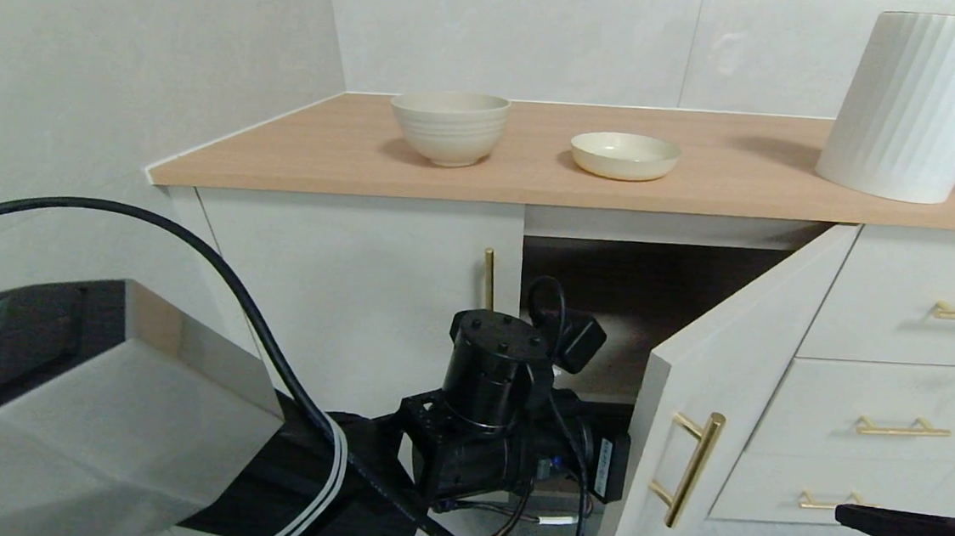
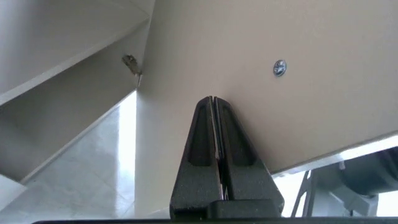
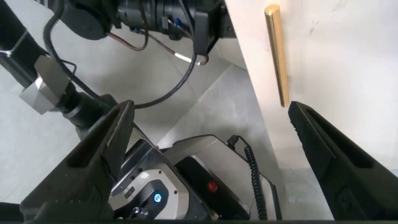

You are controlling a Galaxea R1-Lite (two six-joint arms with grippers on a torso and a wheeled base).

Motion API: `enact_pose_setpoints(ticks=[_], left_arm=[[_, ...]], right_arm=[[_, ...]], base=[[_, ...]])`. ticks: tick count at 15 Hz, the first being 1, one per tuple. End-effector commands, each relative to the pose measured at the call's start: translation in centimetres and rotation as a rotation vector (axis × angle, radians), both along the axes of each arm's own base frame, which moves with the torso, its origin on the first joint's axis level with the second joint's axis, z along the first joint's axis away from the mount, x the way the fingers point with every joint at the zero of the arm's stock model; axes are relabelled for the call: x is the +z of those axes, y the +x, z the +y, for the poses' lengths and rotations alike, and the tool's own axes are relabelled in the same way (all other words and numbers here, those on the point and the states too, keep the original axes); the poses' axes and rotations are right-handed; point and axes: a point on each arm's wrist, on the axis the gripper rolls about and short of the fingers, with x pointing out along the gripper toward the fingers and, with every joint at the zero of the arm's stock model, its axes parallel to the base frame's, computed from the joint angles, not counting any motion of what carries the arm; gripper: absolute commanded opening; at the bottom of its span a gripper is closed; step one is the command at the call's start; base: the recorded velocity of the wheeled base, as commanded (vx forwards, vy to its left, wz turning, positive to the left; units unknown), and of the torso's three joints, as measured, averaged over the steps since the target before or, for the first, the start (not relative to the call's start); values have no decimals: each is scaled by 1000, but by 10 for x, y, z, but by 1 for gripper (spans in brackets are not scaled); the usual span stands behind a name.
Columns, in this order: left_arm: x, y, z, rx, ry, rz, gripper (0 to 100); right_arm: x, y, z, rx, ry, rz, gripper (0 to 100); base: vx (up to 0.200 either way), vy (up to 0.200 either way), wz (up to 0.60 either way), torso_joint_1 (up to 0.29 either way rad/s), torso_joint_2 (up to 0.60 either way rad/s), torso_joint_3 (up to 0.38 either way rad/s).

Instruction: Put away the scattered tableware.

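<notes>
The left hand [image 2: 212, 102], fingers closed together on nothing, meets the inner face of the open cabinet door [image 2: 298, 37] with its tips, seemingly touching the panel near a screw [image 2: 280, 67]. The step looks to be pushing that door wider so the cabinet can take the tableware. Doing it well means keeping the tips flat on the panel, following the door's arc rather than driving straight ahead, and staying off the screw. The right hand [image 3: 210, 107], fingers spread wide and empty, hangs low on the door's outer side, well clear of the gold handle [image 3: 275, 53], and should keep out of the swing. The left arm [image 1: 493, 389] lies low before the dark cabinet opening [image 1: 638, 289]. Above, on the wooden surface [image 1: 324, 154], a bowl [image 1: 449, 125] and a shallow dish [image 1: 624, 154] sit near each other, with a ribbed white container [image 1: 920, 107] well apart to the right.
</notes>
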Motion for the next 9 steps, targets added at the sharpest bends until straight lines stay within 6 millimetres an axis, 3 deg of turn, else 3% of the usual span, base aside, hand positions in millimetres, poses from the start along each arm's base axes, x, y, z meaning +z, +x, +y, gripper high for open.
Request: enact_pose_setpoints(ticks=[1, 9], left_arm=[[-3, 1, -1, -2, 5, 5, 0], [-5, -9, -16, 24, 18, -19, 0]], right_arm=[[1, -1, -1, 1, 4, -5, 100], [23, -19, -12, -1, 87, -130, 100]], base=[[0, 0, 0, 0, 0, 0], [0, 0, 0, 0, 0, 0]])
